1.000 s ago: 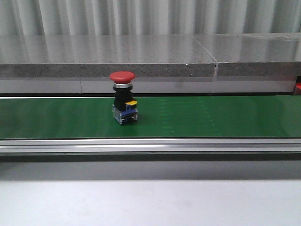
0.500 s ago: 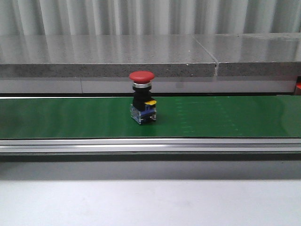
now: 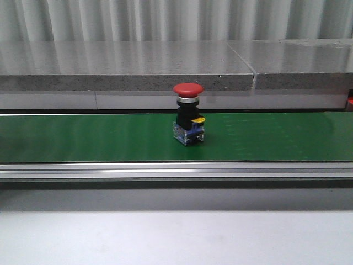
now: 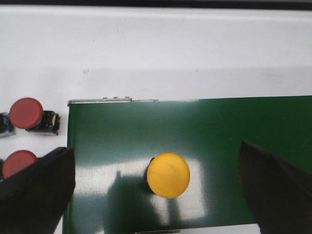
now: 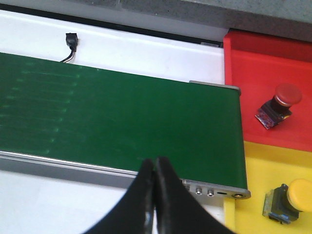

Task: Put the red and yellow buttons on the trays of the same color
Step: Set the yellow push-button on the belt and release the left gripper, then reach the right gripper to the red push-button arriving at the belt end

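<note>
A red button point(image 3: 188, 118) stands upright on the green belt point(image 3: 83, 138) in the front view, where neither gripper shows. My left gripper point(image 4: 155, 148) is open above the belt end, its fingers point(image 4: 39, 187) wide on either side of a yellow button point(image 4: 168, 174) standing on the belt. Two more red buttons point(image 4: 27, 113) point(image 4: 18, 163) lie on the white table beside the belt. My right gripper point(image 5: 155, 165) is shut and empty over the belt's other end. Beyond that end, the red tray point(image 5: 253, 73) holds a red button point(image 5: 279, 102) and the yellow tray point(image 5: 263, 165) holds a yellow button point(image 5: 291, 195).
A grey stone ledge point(image 3: 127, 66) runs behind the belt, and an aluminium rail point(image 3: 176, 171) runs along its front. A small black plug with a cable point(image 5: 72, 41) lies on the white surface behind the belt. White tabletop point(image 3: 176, 237) fills the foreground.
The red button has travelled to the right along the belt, from left of centre to about the middle of the front view, staying upright.
</note>
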Robot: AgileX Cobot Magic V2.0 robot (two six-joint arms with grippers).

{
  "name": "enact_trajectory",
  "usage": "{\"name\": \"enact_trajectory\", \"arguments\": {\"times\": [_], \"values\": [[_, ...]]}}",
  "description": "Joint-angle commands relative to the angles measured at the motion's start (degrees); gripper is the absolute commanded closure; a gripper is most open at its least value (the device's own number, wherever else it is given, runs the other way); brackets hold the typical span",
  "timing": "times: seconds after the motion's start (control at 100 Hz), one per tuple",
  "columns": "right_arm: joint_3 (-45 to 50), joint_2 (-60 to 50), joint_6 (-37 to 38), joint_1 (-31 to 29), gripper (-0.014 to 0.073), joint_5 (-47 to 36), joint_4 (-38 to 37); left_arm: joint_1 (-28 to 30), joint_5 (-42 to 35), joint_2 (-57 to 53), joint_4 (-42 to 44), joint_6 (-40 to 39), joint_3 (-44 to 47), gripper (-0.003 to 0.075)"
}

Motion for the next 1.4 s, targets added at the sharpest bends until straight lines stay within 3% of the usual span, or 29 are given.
{"name": "enact_trajectory", "arguments": {"times": [0.0,0.41,0.65,0.8,1.06,1.39], "values": [[-1.4,-0.1,-0.64,0.08,0.0664,-3.7,0.22,-2.09,-5.49,-6.65,-1.27,0.76,1.52,0.008],[-1.4,-0.1,-0.64,0.08,0.0664,-3.7,0.22,-7.44,-22.17,-28.78,-0.53,0.75,24.62,0.008],[-1.4,-0.1,-0.64,0.08,0.0664,-3.7,0.22,-7.44,-24.98,-41.78,-0.48,0.75,36.62,0.0097],[-1.4,-0.1,-0.64,0.08,0.0664,-3.7,0.22,-7.44,-25.09,-45.64,-0.48,0.75,40.14,0.0249],[-1.4,-0.1,-0.64,0.08,0.0664,-4.63,0.22,-7.44,-25.58,-46.1,-0.7,0.75,40.62,0.0738],[-1.4,-0.1,-0.64,0.08,0.0637,-3.45,0.22,-7.44,-26.54,-46.1,-0.7,0.75,40.62,0.074]]}}
